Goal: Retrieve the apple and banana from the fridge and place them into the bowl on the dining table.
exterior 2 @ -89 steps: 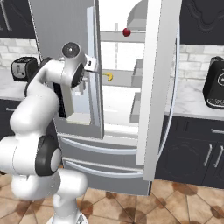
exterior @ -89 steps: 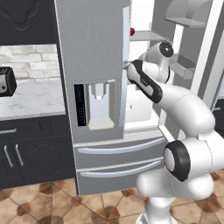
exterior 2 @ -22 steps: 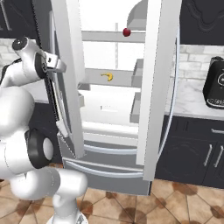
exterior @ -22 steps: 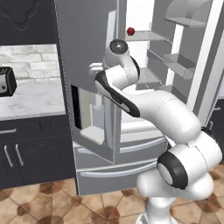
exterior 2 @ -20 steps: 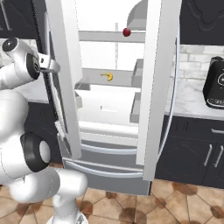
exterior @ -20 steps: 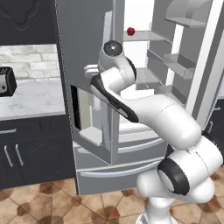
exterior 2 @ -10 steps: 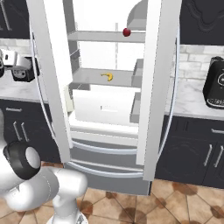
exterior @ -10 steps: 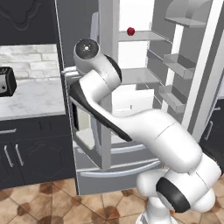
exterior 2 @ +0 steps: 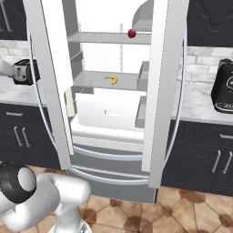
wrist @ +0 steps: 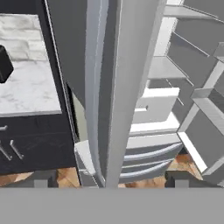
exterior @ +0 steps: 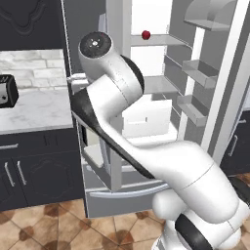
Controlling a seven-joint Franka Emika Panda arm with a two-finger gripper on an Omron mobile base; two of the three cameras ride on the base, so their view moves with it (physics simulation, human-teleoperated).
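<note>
Tool [wrist: 105, 179] open, clear of fridge [exterior 2: 109, 91] door edge

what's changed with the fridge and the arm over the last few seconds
The arm swung out to its left and pulled the fridge's left door wide open; both doors now stand open. The gripper has just opened, its tips clear of the door's edge. The apple and banana stayed on their shelves.

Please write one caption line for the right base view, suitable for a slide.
Both fridge doors stand open: the apple sits on the upper shelf, the banana on the shelf below.
</note>
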